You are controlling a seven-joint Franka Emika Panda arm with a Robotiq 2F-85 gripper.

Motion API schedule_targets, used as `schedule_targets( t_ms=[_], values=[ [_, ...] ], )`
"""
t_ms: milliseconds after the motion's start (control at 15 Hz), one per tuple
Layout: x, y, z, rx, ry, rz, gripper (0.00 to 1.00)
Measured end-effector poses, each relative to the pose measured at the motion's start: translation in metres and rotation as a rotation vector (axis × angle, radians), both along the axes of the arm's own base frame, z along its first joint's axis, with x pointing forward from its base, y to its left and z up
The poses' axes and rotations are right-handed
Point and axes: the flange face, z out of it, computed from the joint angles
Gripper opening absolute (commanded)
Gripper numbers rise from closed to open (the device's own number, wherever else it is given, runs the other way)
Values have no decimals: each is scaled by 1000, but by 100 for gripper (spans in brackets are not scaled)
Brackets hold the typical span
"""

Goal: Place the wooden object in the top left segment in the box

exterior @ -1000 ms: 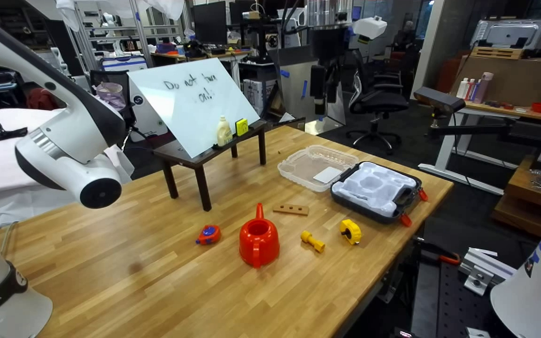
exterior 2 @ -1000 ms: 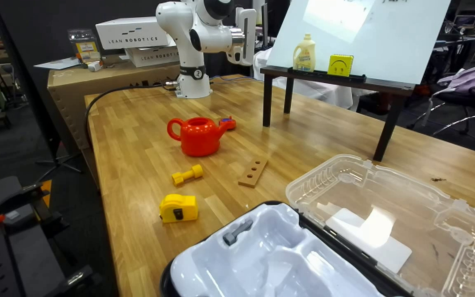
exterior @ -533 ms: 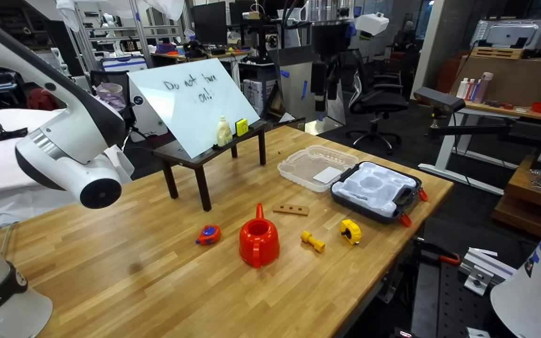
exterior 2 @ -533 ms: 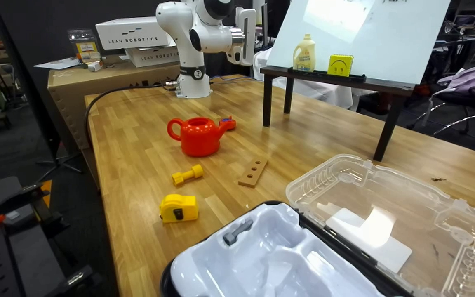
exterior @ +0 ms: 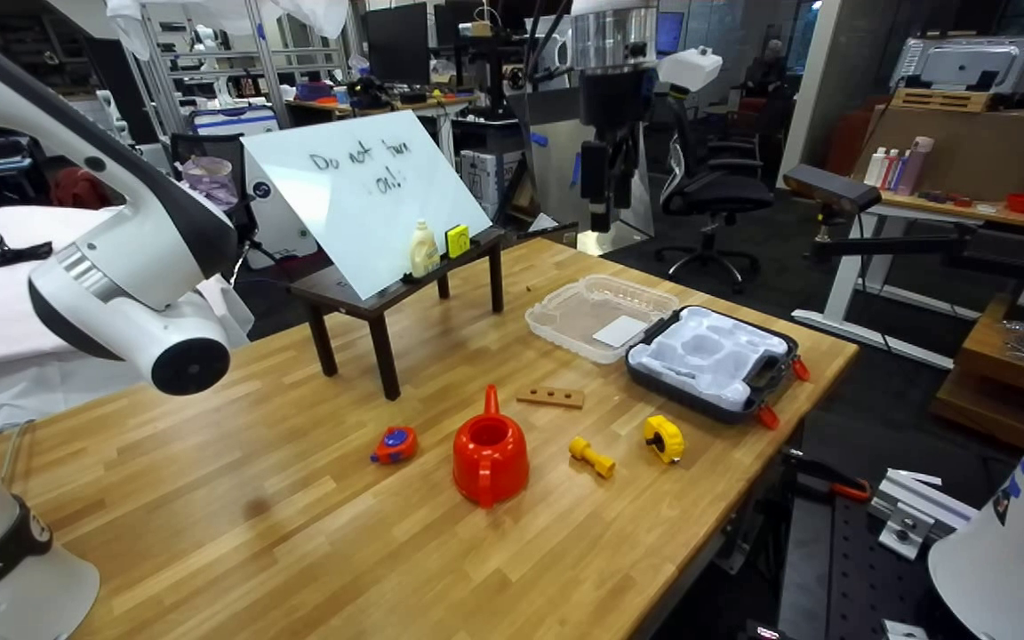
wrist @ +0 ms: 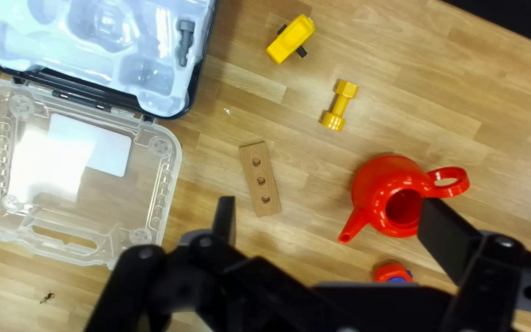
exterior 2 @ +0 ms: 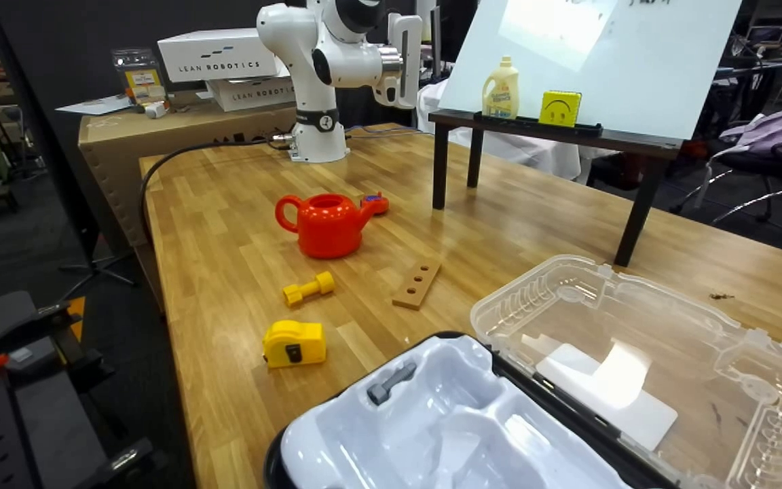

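The wooden object, a flat tan block with three holes, lies on the table; it also shows in both exterior views. The box lies open, with a dark rim and a pale moulded interior of several segments; it shows in both exterior views, partly cut off in the wrist view. My gripper is open and empty. In an exterior view the gripper hangs high above the table. In the wrist view the block lies just beyond the left fingertip, apart from it.
The clear lid lies open beside the box. A grey bolt sits in the box. A red watering can, yellow dumbbell-shaped piece, yellow tape measure and red-blue piece lie around. A whiteboard stand stands behind.
My gripper has come down slightly in an exterior view. The wooden object, the box and the other things on the table have not moved.
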Motion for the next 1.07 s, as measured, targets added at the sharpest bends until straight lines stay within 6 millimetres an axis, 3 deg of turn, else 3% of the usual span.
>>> schedule_targets(
  t_ms=[333,600,1067],
  values=[
    [27,3,-62,24,26,-15,100],
    [42,3,-97,28,60,-21,100],
    [48,1,-101,26,65,-22,100]
  ],
)
